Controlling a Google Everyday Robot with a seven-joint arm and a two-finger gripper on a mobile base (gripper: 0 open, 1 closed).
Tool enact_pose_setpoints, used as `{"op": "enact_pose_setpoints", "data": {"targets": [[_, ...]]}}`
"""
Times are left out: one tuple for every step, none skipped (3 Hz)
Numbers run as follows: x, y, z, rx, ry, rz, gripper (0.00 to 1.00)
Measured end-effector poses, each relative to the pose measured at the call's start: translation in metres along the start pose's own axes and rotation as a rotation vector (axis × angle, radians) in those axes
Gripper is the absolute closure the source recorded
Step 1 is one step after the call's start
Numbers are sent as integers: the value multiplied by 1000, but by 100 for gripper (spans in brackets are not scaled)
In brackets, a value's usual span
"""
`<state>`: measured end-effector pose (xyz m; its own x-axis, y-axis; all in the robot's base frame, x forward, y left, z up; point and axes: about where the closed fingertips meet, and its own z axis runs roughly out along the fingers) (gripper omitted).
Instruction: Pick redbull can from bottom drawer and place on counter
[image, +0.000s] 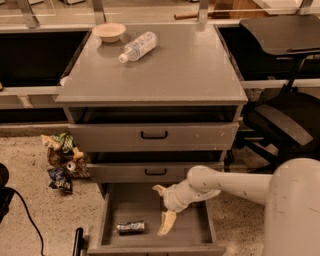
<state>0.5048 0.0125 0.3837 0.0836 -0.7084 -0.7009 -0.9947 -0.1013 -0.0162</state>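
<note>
The redbull can (131, 227) lies on its side on the floor of the open bottom drawer (197, 231), near its front left. My gripper (162, 210) hangs over the drawer's middle, just right of the can and apart from it. Its cream fingers (166, 223) are spread open and hold nothing. The white arm reaches in from the lower right. The grey counter (180, 70) tops the cabinet above.
A clear plastic bottle (137, 46) lies on the counter's back left beside a shallow beige bowl (109, 31). Snack bags and litter (61, 159) sit on the floor left of the cabinet. A black office chair (282, 120) stands at the right.
</note>
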Motion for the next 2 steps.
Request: {"op": "enact_pose_setpoints", "data": {"targets": [[36, -12, 57, -7, 16, 12, 0], [56, -27, 98, 34, 18, 6, 0]]}}
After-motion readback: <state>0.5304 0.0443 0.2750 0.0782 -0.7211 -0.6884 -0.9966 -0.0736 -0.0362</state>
